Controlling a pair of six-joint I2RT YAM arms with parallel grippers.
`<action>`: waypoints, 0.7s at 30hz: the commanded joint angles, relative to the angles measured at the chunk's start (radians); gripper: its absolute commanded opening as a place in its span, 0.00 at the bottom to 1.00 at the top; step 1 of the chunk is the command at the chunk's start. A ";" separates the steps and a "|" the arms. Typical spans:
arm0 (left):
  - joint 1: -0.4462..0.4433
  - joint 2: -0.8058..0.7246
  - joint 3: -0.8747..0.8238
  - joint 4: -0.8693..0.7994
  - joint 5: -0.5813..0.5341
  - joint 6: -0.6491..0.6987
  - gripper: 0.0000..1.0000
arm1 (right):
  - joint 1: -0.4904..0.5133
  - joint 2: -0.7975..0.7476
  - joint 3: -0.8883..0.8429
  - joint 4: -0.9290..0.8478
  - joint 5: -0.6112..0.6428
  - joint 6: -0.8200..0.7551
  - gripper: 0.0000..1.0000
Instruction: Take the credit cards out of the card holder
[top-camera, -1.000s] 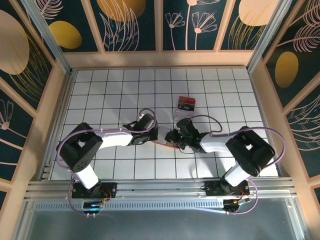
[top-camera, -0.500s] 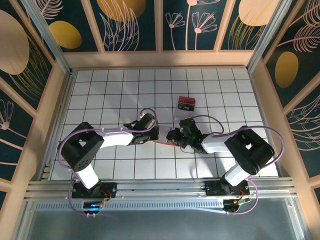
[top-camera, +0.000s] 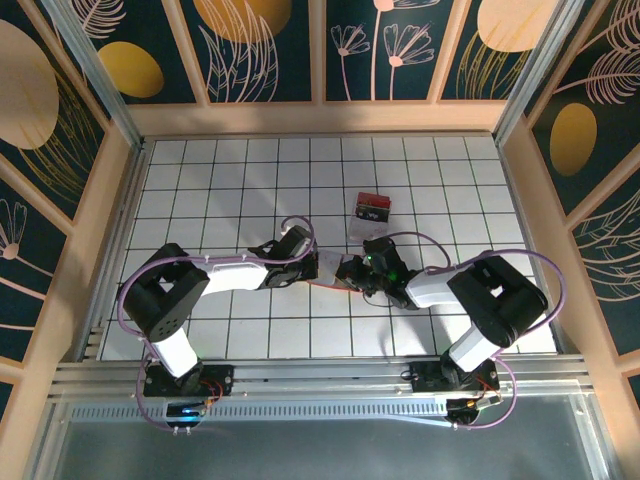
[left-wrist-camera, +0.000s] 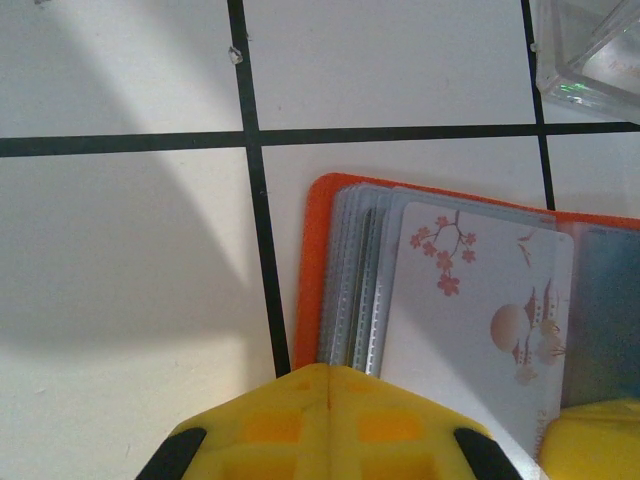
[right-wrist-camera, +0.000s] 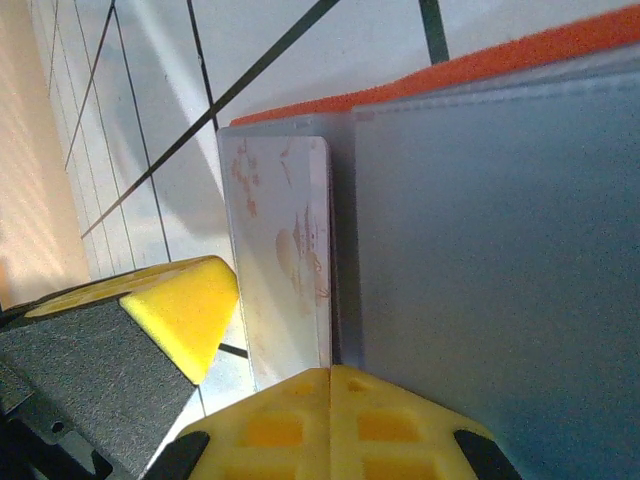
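Now closes the right gripper (right-wrist-camera: 330, 372) fully at the edge of the pale blossom-printed plastic card (right-wrist-camera: 285, 250), left gripper (left-wrist-camera: 328, 372) shut against the orange-red folding card holder (left-wrist-camera: 308, 270), seemingly set for pulling.

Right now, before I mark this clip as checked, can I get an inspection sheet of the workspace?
Surface: white tiled table, black grid lines.
Job's things: holder lies open between the claws, with an orange rim and grey sleeves; a blossom-printed card shows.
Clutter: clear box with red and black contents, just beyond the holder.
Claws: left claw shut at the holder's edge; right claw shut at the card's edge; whether either pinches anything is unclear.
Cables: purple cables loop along both arms.
Surroundings: floral panels in a wooden frame; metal rail at the near edge.
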 joint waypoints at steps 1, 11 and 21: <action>0.002 0.049 -0.006 -0.110 0.010 0.000 0.00 | -0.011 -0.025 -0.020 0.012 0.003 -0.026 0.00; 0.004 0.044 -0.013 -0.116 -0.004 -0.013 0.00 | -0.031 -0.077 -0.033 -0.080 0.029 -0.069 0.00; 0.007 -0.013 -0.008 -0.090 0.007 0.014 0.05 | -0.038 -0.030 -0.007 -0.086 -0.011 -0.099 0.00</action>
